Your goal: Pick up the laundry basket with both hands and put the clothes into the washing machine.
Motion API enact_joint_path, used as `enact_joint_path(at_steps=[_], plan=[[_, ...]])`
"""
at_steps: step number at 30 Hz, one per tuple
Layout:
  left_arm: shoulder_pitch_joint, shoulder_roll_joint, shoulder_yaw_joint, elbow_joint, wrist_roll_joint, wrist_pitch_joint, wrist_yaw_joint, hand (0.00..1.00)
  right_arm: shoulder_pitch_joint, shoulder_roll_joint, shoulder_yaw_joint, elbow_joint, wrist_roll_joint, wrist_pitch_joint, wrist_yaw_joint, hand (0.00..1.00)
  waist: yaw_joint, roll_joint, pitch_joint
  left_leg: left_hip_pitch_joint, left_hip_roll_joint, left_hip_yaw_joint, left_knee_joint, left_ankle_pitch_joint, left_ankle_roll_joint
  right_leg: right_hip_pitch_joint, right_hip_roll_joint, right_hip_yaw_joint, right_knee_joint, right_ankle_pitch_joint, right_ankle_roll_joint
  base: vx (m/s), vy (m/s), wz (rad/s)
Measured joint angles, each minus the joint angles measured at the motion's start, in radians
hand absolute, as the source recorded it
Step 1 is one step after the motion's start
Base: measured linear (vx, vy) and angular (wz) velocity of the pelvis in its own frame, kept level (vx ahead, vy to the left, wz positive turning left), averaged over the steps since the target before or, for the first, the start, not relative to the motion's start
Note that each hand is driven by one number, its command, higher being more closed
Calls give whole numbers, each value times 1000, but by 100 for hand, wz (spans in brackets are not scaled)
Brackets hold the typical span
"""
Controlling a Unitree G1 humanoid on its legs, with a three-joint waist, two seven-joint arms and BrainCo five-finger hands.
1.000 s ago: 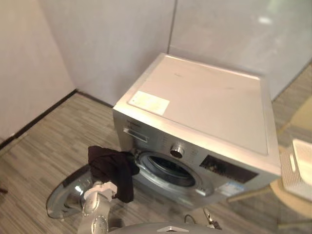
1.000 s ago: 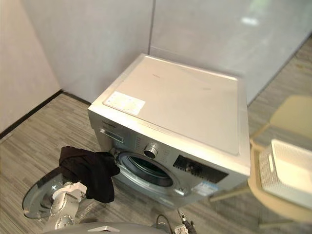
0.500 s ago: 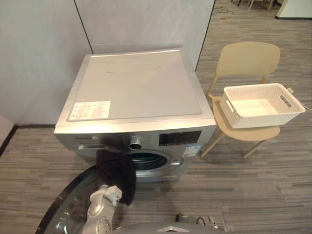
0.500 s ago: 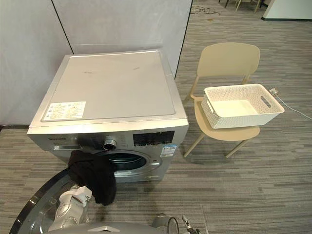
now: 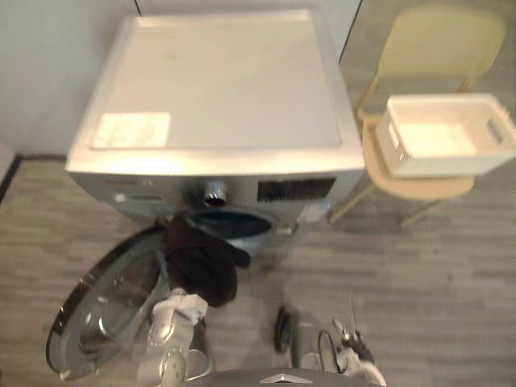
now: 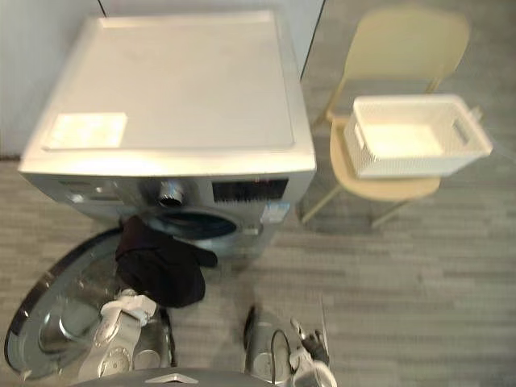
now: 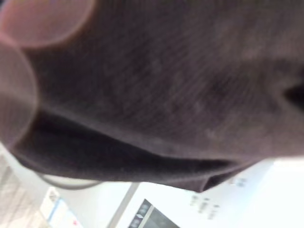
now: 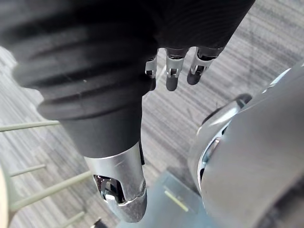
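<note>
At drum mouth of silver front-loading washing machine (image 5: 218,81), dark crumpled garment (image 5: 201,262) has its upper part at the edge of round drum opening (image 5: 230,223). Most of its bulk droops below the lip, outside.

Main risk, I'd judge: if let go now, cloth prob. slides down onto round glass door (image 5: 105,310), swung wide open just beside it, or onto grey striped floor (image 5: 419,266). Cause = too little fabric past the lip; it needs pushing deeper first. 2nd risk: a trailing fold snags on door rim, or arm knocks the door when pushing fwd.

Pose: left robot hand (image 5: 184,306) reaches up from under the garment, between door & opening, w/ cloth draped over it. Left wrist view has dark fabric right up close, & that robot hand is clamped on it. Right robot hand (image 8: 172,76) hangs low over floor, fingers relaxed, holding nothing.

White perforated plastic laundry basket (image 5: 451,165) sits on beige chair (image 5: 439,44) to machine's right. It looks empty & is well apart from the left robot hand.
</note>
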Motion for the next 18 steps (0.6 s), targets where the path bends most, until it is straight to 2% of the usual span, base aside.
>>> enact_joint_path(at_steps=[1,2,3,4,6,7,8,11,13,14,18], plan=[[-63,18,-31,3,0,0,1,100,-52,-6,26,-74,9,-12,-3,0,-12,5,55,-51,2,7,-34,-67,-23,-117,4,5,68,-11,-18,-250,-125,-17],[-131,21,-49,16,0,-1,4,100,-94,-8,42,-124,21,-28,-16,0,-15,3,91,-115,3,3,-16,-101,-23,-206,-1,11,132,-21,-17,-209,-110,-2],[-161,20,-52,27,0,-1,6,100,-113,-8,44,-141,33,-33,-19,0,-15,3,100,-140,6,3,-4,-120,-25,-245,-2,14,160,-28,-20,-183,-85,-1],[-241,19,-51,79,0,-4,13,100,-153,-8,54,-183,48,-47,-21,0,-20,7,118,-194,18,4,20,-171,-25,-324,-1,18,216,-39,-24,-160,-66,-11],[-323,19,-37,135,0,-5,36,100,-185,-11,73,-227,59,-61,-29,0,-28,11,136,-238,35,6,34,-233,-38,-392,9,21,257,-42,-26,-112,-36,-18],[-386,23,-27,174,0,-6,63,100,-193,-10,85,-267,73,-71,-41,0,-28,11,138,-278,47,6,45,-284,-58,-450,19,25,284,-42,-27,-103,-13,-27],[-459,24,-2,209,-1,-6,86,100,-199,-9,89,-293,82,-79,-45,0,-30,7,145,-325,59,5,67,-308,-81,-502,23,29,305,-40,-29,-120,-13,-28],[-608,55,89,284,-31,-7,145,100,-202,-12,88,-336,115,-98,-58,0,-33,4,156,-423,85,6,134,-333,-83,-602,43,46,332,-18,-38,-77,11,-31],[-721,125,162,350,-74,-9,182,100,-203,-15,88,-350,128,-109,-60,0,-41,1,171,-474,103,7,164,-340,-82,-649,57,49,332,0,-41,-53,17,-37],[-801,183,210,395,-104,-12,202,100,-203,-14,87,-350,131,-113,-60,0,-48,-5,181,-506,112,4,181,-342,-79,-677,64,49,332,9,-43,-45,10,-30],[-1062,359,312,549,-234,-25,220,100,-212,5,62,-319,179,-126,-61,0,-64,-24,201,-615,140,-5,218,-345,-74,-761,85,44,315,41,-41,-46,5,-22]])
